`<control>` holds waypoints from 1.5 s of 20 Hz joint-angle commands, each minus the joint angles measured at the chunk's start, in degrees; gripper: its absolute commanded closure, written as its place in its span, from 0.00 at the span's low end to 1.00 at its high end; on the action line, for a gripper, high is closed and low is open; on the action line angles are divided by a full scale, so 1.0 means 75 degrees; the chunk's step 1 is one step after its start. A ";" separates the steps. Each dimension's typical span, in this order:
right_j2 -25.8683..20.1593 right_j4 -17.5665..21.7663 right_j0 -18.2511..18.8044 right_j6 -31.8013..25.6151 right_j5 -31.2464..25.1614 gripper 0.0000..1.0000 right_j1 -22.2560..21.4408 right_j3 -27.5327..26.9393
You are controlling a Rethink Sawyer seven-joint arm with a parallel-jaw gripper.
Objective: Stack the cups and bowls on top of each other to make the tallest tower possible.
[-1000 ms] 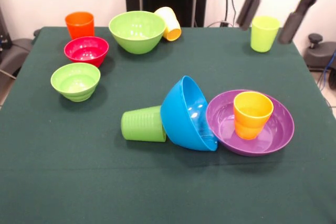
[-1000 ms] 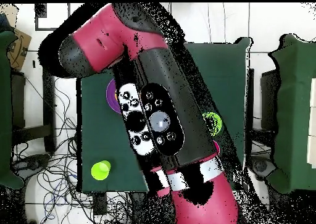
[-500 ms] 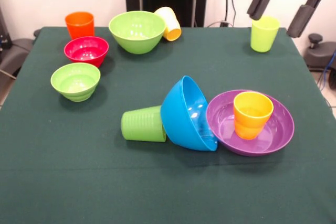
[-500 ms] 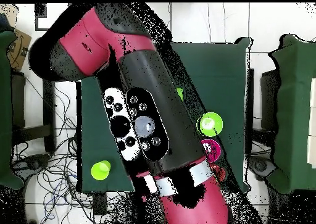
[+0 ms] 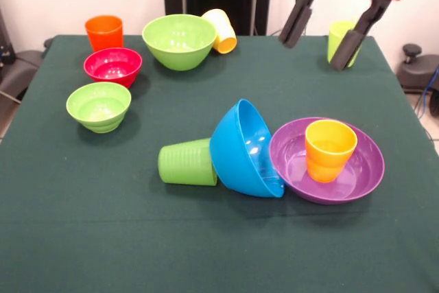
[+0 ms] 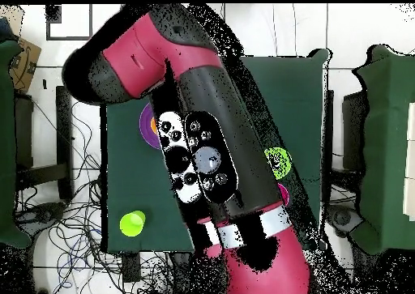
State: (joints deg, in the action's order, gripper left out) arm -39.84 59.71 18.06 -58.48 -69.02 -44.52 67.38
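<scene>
My gripper (image 5: 321, 39) hangs open over the table's far right, nothing between its fingers. One finger (image 5: 348, 47) covers part of the yellow-green cup (image 5: 337, 34), which also shows in the overhead view (image 6: 132, 223). The purple bowl (image 5: 363, 176) holds the upright orange-yellow cup (image 5: 329, 149). The blue bowl (image 5: 243, 149) tilts on its side against the purple bowl's rim. A green ribbed cup (image 5: 186, 162) lies on its side touching the blue bowl. The orange cup (image 5: 104, 32), red bowl (image 5: 113, 66), small lime bowl (image 5: 99, 106), large lime bowl (image 5: 179, 40) and tipped pale yellow cup (image 5: 221, 30) sit at the far left.
The dark green tablecloth (image 5: 82, 224) covers the table. In the overhead view the red and black arm (image 6: 194, 145) hides most of the table; only the yellow-green cup, the small lime bowl (image 6: 277, 161) and slivers of the purple bowl (image 6: 145, 125) and red bowl (image 6: 283, 195) show beside it.
In the front view the gripper has swung left and come lower, from beside the yellow-green cup to in front of it. It stays open. No cup or bowl has moved.
</scene>
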 commanded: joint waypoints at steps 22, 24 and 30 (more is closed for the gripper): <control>0.0899 0.1621 -0.0110 -0.1033 0.0165 0.00 0.1614 -0.0170; 0.0980 0.1770 -0.0194 -0.0954 0.0167 0.00 0.1616 -0.0234; 0.1206 0.1846 -0.0348 -0.0866 -0.0144 0.00 0.1668 -0.0279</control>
State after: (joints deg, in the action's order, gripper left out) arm -34.52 67.92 17.31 -58.48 -68.99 -32.75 66.91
